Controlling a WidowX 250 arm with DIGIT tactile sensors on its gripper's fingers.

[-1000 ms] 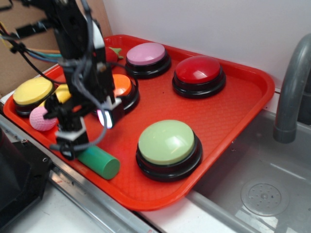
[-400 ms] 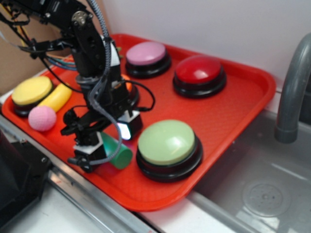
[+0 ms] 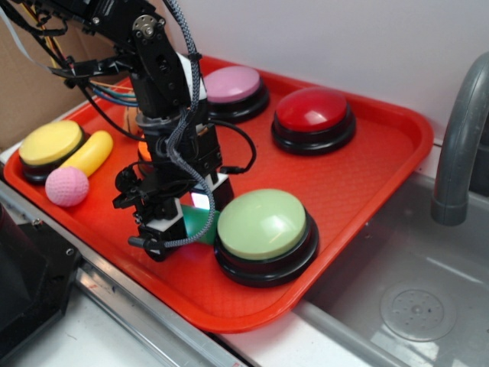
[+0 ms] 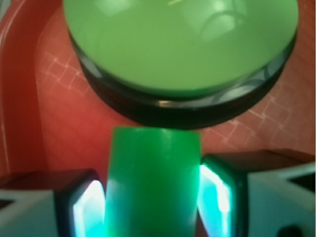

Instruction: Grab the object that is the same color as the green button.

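Observation:
The object, a dark green cylinder, lies low over the red tray, right beside the left side of the green button. My gripper is shut on it. In the wrist view the cylinder fills the gap of the gripper, and both lit pads touch its sides. Its far end points at the black base of the green button, with a small gap between them. The arm hides most of the cylinder in the exterior view.
On the tray's left stand a yellow button, a yellow banana toy and a pink ball. A pink button and a red button sit at the back. A sink and a faucet are on the right.
My gripper has moved right, toward the green button, with the cylinder between its fingers. The cylinder has turned from lying crosswise near the tray's front edge to pointing at the button.

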